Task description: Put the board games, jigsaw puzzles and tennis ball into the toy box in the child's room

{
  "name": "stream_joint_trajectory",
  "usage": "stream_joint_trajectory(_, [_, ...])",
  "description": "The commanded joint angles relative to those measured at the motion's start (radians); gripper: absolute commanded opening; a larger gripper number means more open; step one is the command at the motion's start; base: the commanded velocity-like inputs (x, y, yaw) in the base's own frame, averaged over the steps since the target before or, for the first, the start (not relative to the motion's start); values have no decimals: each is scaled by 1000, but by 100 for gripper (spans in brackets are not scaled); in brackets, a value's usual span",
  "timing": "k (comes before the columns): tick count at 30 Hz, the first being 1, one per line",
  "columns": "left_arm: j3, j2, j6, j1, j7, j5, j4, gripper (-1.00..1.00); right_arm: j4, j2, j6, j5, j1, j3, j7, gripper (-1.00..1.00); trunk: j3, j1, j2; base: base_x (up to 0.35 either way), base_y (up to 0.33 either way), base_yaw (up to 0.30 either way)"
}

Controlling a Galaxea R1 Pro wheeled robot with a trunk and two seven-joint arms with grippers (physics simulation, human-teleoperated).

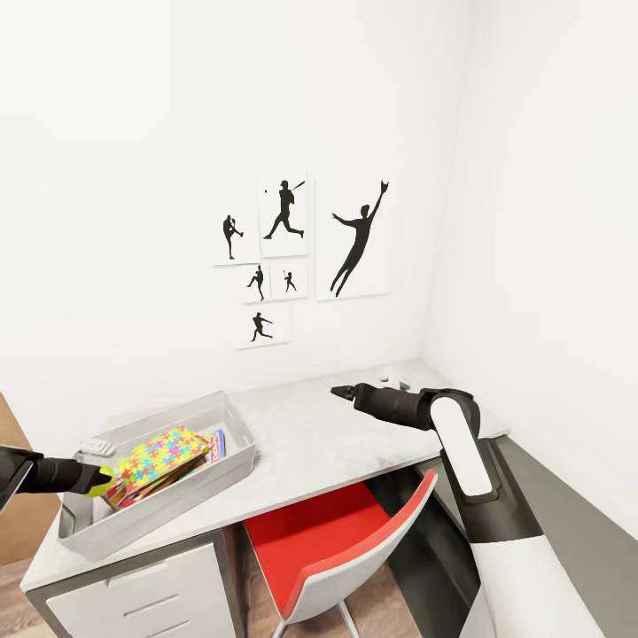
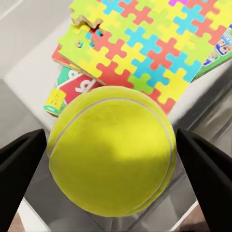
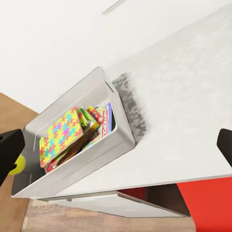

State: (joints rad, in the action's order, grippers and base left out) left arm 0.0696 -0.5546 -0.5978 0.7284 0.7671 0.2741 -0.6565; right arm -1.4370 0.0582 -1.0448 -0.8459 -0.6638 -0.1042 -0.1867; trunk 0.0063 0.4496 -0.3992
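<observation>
While the left gripper (image 1: pixel 99 479) hangs over the near end of the toy box (image 1: pixel 232 474), the tennis ball (image 2: pixel 112 150) is held between its two dark fingers (image 2: pixel 21 176), clamped on either side and seen large in the left wrist view. In the head view the ball (image 1: pixel 104 481) is glimpsed as a yellow-green spot at the gripper's tip, just above the bin's rim and beside the toys already inside. Within the grey bin a jigsaw puzzle (image 1: pixel 159 460) is laid on top, tilted, with the printed edges of board games (image 1: pixel 216 443) seen poking out beneath and beside it. The bin is set on the light grey table (image 1: pixel 337 434), towards its left end, over the grey drawers (image 1: pixel 151 594). Further right, the right gripper (image 1: pixel 340 391) is held out above the bare tabletop, well apart from the bin; its jaws are spread wide, with nothing between them. A red chair (image 1: pixel 328 540) is tucked under the table, and black baseball-player pictures (image 1: pixel 301 248) are hung on the white wall behind.
</observation>
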Motion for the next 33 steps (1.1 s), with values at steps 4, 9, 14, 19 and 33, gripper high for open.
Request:
stream_joint_trajectory(4, [5,1,15,0,0,7,20,-100,0,0,-2,-10,0,0,-11,100,0,0,-1,0,0,0])
stream_joint_trajectory(9, [3,12,23,0,-2,9,34,-100,0,0,-2,-10,-1,0,-11,100,0,0,-1,0,0,0])
stream_joint_trajectory(14, [-2,37,25,0,-4,12,37,-100,4,0,-2,-10,0,0,-11,100,0,0,-1,0,0,0])
stream_joint_trajectory(19, [-4,43,37,0,-5,13,64,-100,10,0,-2,-9,0,0,-11,100,0,0,-1,0,0,0])
stream_joint_trajectory(33, [-3,43,80,0,-82,11,115,-100,15,0,-2,-9,0,0,-11,100,0,0,-1,0,0,0])
